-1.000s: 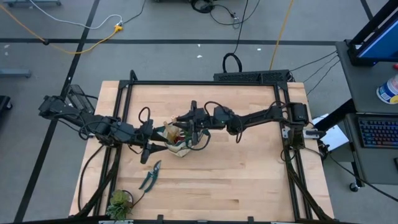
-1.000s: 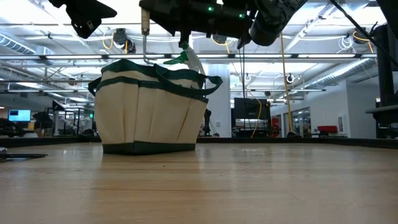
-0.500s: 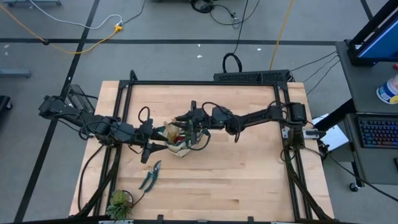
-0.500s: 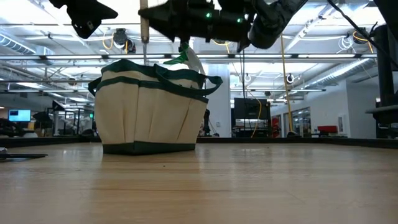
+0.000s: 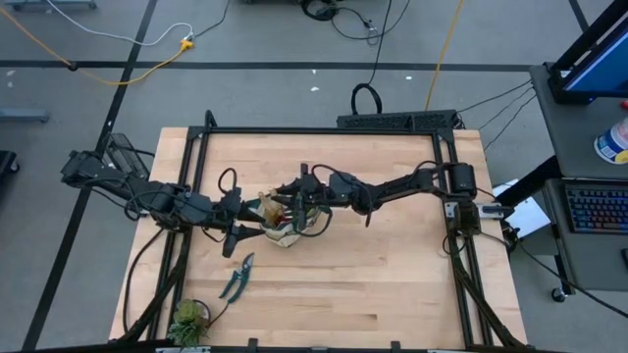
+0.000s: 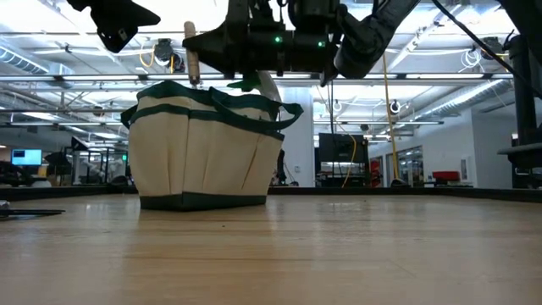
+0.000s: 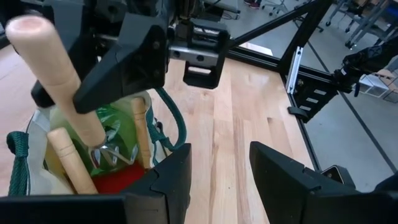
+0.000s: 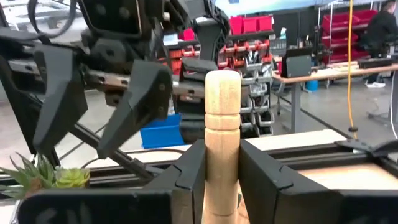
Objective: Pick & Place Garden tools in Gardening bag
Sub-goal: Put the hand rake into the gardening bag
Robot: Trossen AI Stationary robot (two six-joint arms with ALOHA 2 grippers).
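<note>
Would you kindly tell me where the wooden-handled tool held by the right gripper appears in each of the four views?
High view: wooden-handled tool at table centre, over the gardening bag.
Low view: upper left, handle above the bag's rim.
Left wrist view: upper left.
Right wrist view: centre, between the right gripper fingers.
Shared landmark: the bag, except in the right wrist view.

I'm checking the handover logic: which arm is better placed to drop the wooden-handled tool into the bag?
The right. Its pincer already grips the wooden-handled tool directly over the bag. The left pincer is open and empty beside the bag.
</note>
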